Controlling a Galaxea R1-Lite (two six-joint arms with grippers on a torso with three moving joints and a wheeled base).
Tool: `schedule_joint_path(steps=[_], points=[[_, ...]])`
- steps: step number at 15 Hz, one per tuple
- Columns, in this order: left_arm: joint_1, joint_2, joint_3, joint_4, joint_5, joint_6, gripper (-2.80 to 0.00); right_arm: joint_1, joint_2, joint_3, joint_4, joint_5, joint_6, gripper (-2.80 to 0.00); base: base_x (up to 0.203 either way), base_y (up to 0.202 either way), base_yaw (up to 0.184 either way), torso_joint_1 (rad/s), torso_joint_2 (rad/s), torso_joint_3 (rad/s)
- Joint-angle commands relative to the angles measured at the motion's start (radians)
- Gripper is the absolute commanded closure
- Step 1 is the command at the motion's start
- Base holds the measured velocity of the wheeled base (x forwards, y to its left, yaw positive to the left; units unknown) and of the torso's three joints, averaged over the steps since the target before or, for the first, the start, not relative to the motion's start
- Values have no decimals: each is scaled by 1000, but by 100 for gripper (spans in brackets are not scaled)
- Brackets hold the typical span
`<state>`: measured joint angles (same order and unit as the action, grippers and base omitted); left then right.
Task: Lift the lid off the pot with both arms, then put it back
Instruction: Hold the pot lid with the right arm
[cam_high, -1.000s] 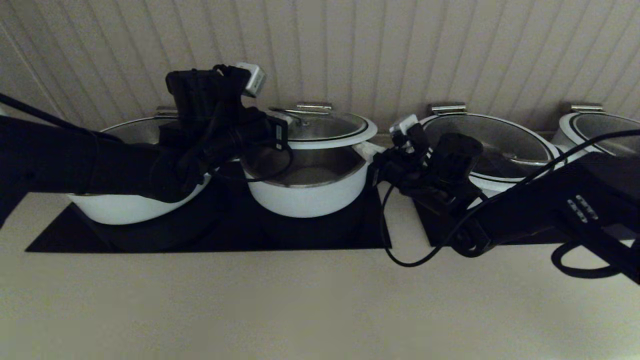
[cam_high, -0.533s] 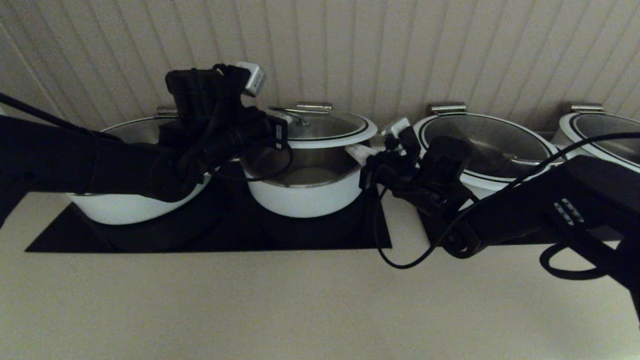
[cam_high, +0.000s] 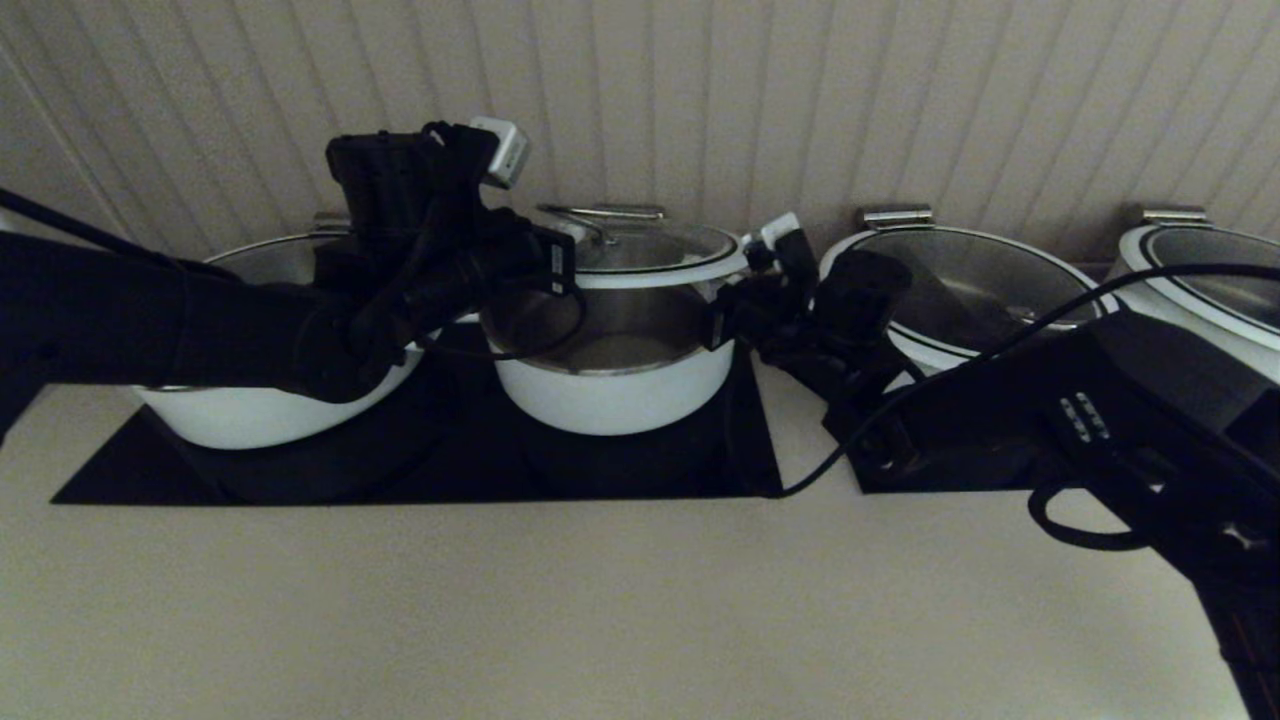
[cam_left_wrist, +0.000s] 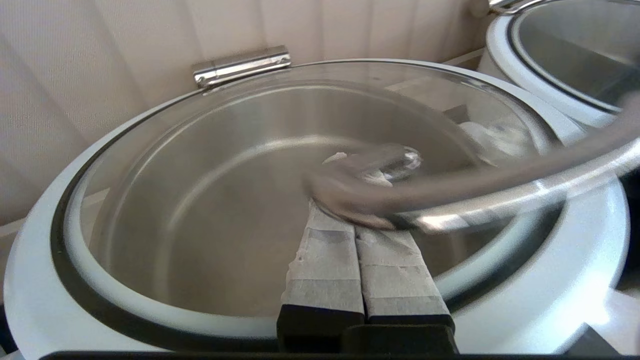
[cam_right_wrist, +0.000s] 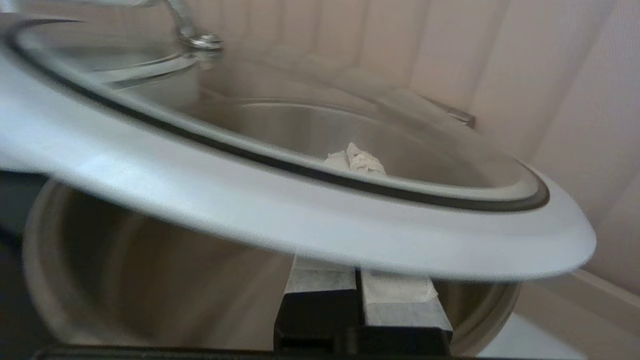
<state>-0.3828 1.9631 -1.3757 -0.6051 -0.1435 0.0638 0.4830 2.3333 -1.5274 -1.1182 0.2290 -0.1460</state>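
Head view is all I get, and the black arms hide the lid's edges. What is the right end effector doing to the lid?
Observer: The right end effector has its fingers shut together and tucked under the white rim of the lid, propping it from below.
Operator: And the left one?
Observer: The left end effector is shut too. It lies over the glass with its tips at the steel handle.

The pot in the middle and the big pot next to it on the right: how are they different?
The deep white steel-lined pot is narrower; the wide white pot on its right is shallower. The deep pot's round glass lid with white rim is lifted clear above it, between the left hand and right hand; the wide pot's lid sits on it. Both are white and round.
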Motion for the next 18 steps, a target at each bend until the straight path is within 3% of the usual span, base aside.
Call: schedule_joint_path(steps=[1,18], points=[[1,-1,4,-1,1,1,0,0,22,-74,22,-9,-1,0,0,0,0,0,0,0],[41,-123,147,1,-1,33,0,5,26,-70,17,-22,-3,0,0,0,0,0,0,0]])
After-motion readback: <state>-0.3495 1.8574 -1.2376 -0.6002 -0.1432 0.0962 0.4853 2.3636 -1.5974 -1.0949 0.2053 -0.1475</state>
